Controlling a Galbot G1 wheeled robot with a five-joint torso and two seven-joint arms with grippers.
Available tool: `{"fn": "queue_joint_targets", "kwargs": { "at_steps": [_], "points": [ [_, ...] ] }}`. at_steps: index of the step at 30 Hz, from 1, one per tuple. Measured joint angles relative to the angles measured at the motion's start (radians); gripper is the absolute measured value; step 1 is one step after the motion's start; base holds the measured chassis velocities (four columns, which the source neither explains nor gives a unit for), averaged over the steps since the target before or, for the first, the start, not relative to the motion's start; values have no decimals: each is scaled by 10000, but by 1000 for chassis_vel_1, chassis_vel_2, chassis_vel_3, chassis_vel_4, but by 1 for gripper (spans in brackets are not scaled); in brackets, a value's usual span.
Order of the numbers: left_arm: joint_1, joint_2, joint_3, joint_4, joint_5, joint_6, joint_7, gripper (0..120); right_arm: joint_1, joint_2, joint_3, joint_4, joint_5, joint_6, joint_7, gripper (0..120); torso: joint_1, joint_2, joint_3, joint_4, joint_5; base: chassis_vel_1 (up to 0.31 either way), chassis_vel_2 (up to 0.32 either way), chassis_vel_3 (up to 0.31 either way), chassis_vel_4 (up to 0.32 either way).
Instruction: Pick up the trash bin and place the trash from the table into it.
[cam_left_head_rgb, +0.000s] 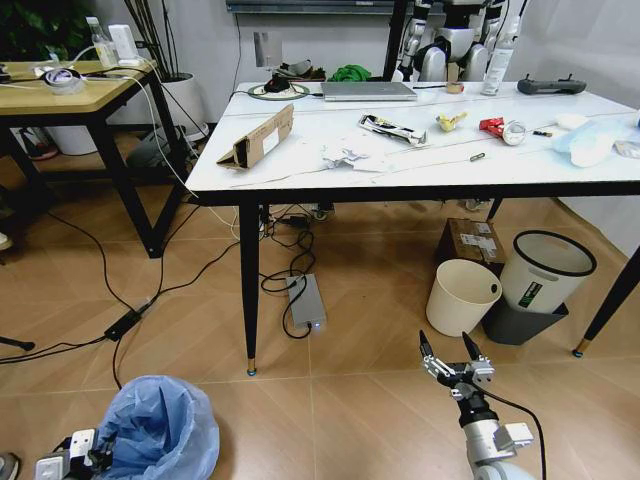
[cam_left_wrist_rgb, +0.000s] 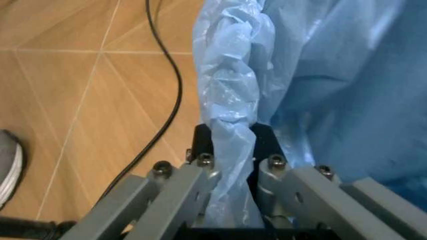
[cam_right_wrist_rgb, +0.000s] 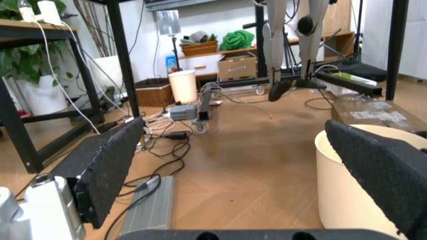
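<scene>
The trash bin (cam_left_head_rgb: 158, 428), lined with a crinkled light-blue bag, sits low at my left over the floor. My left gripper (cam_left_wrist_rgb: 230, 145) is shut on its bag-covered rim (cam_left_wrist_rgb: 227, 100). The marble-look table (cam_left_head_rgb: 300, 170) stands ahead with trash on it: a torn brown cardboard box (cam_left_head_rgb: 258, 139), crumpled white paper (cam_left_head_rgb: 345, 157), a wrapper (cam_left_head_rgb: 392, 128), small yellow and red scraps (cam_left_head_rgb: 450, 121) and a light-blue mask (cam_left_head_rgb: 590, 142). My right gripper (cam_left_head_rgb: 455, 355) hangs open above the floor in front of the table, holding nothing.
A plain cream bin (cam_left_head_rgb: 462, 296) and a white bin with a black rim (cam_left_head_rgb: 540, 275) stand under the table's right end. Cables and a power brick (cam_left_head_rgb: 306, 300) lie on the floor by the table leg (cam_left_head_rgb: 248, 290). A wooden-topped table (cam_left_head_rgb: 60, 95) stands at left.
</scene>
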Motion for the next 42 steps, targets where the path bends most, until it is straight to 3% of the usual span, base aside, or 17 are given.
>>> {"fn": "queue_joint_targets", "kwargs": {
  "at_steps": [9,16,22,23,28,35,42],
  "points": [
    [478,-137,-13,-491,-815,-600,1561,0,-12,0,-4,6,-38,0,0,100,1,-1,2,1,-22,0,0,0,0],
    [1636,183,542,-2225,-2379,-1243,2010,0,-27,-8,-80,44,-158,-27,0,100,2,-1,2,-2,-12,0,0,0,0],
    [2922,645,1104,-4851,-3296,-995,1121,0,-105,-47,-143,111,-276,-76,13,100,2,0,1,-1,-5,0,0,0,0],
    [2922,645,1104,-4851,-3296,-995,1121,0,-105,-47,-143,111,-276,-76,13,100,2,0,1,-1,-5,0,0,0,0],
    [3459,871,1375,-6602,-4429,-308,-193,0,-189,-138,-109,159,-299,-111,31,100,2,0,1,-1,-5,0,0,0,0],
    [3719,937,1634,-7913,-5054,378,-1635,0,-360,-214,-17,208,-323,-113,36,100,15,50,36,-2,-9,0,0,0,0],
    [3749,723,1749,-8195,-4939,373,-1700,0,-489,-160,6,313,-365,-108,38,100,94,297,204,-1,-8,0,0,0,0]
  ]
}}
